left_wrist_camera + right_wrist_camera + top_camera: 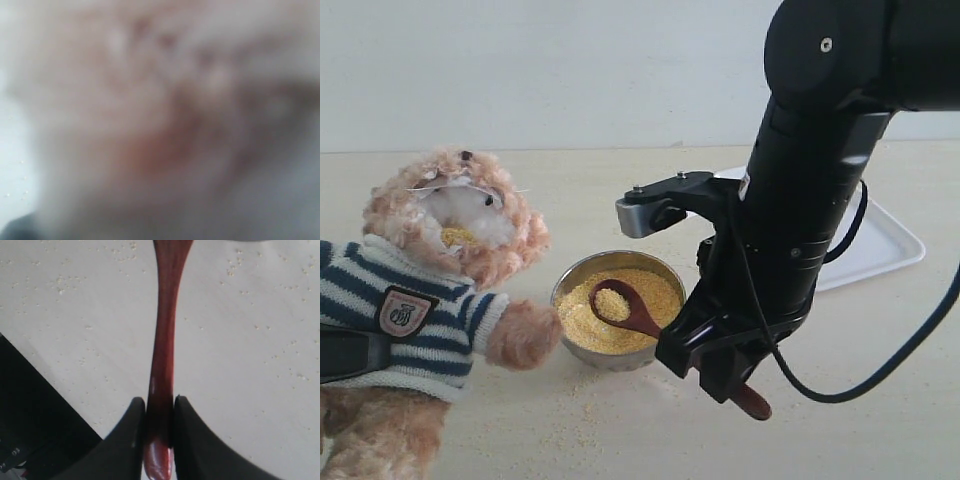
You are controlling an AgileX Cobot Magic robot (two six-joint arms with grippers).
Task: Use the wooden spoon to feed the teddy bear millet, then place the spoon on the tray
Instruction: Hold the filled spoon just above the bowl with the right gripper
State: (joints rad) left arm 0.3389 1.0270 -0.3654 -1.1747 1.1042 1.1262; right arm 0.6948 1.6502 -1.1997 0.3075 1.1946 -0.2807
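The teddy bear (450, 230) in its striped sweater sits at the left, with a few yellow grains on its white muzzle. A round metal bowl (570, 283) full of millet (645, 285) stands by its paw. My right gripper (725, 385) is shut on the handle of the wooden spoon (630, 312). The spoon's small bowl carries millet and hovers over the metal bowl. In the right wrist view the handle (165, 340) runs out from between the fingers of my right gripper (160, 402). The left wrist view is only a blur of the bear's fur (150, 100). The white tray (880, 245) lies behind the right arm.
Loose millet specks (60, 285) are scattered on the pale table around and in front of the bowl. A dark part (345, 355) at the left edge, against the bear's sweater, looks like the left arm. The right arm hides much of the tray.
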